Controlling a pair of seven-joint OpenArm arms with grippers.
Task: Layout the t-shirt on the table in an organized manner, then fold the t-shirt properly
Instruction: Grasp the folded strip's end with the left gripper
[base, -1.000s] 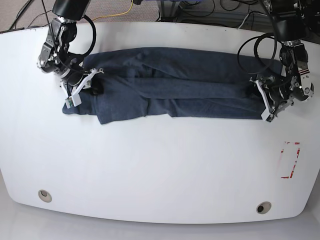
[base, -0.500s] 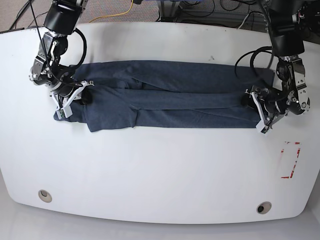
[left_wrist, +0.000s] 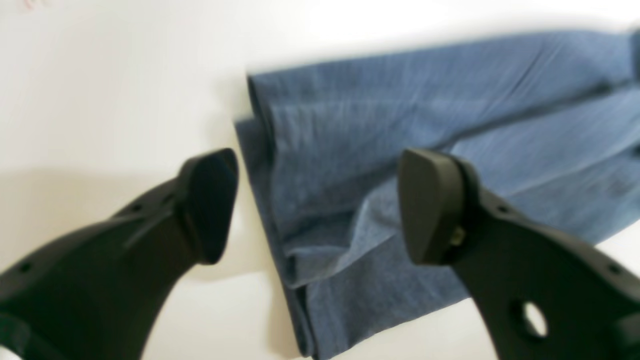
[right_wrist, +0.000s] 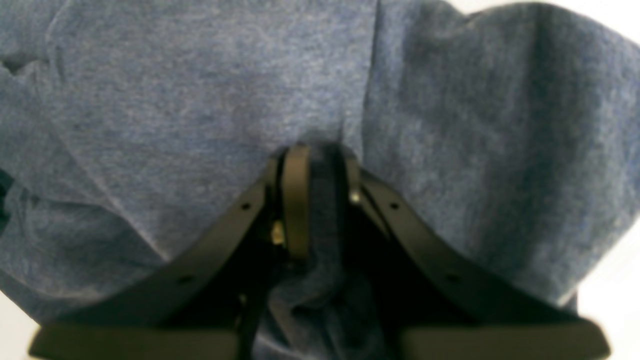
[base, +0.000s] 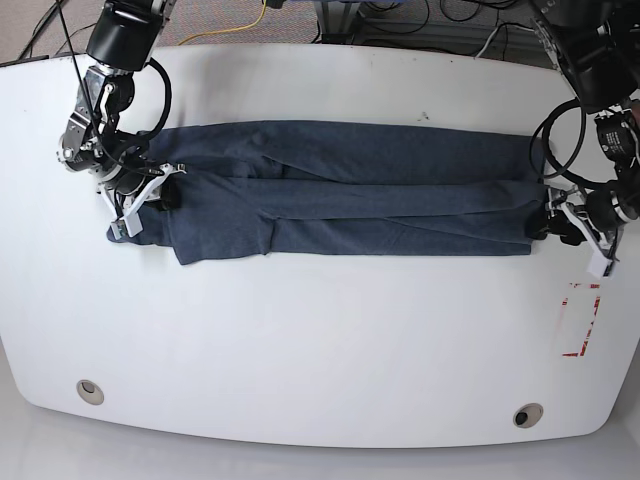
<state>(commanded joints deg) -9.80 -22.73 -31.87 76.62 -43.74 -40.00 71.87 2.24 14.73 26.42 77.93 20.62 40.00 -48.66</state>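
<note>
- The table (base: 300, 340) is the largest thing in the base view: a glossy white top with curved edges, its whole near half bare between the shirt's near edge and the near rim, and a narrower bare strip along the far edge
- The t-shirt (base: 350, 190) lies as 1 long folded band across the far half of the table, running nearly from the left edge region to the right edge region, with its near edge fairly straight and a lower flap hanging out near the left end
- The right arm comes down from the table's far left corner, wrist bent toward the shirt; the right gripper (base: 140, 192) sits at the band's left end, and in the right wrist view its fingers (right_wrist: 296, 200) are pinched together on a ridge of the cloth
- The left arm descends by the right edge, elbow high; the left gripper (base: 575, 228) sits just past the band's right end, and in the left wrist view its 2 fingers (left_wrist: 207, 200) stand wide apart, holding nothing, with the folded end of the shirt between and beyond them
- The red-taped rectangle (base: 580, 320) lies near the right edge, nearer than the left gripper, apart from the shirt
- 2 grey grommets (base: 90, 391) sit by the near edge, 1 toward each near corner
</note>
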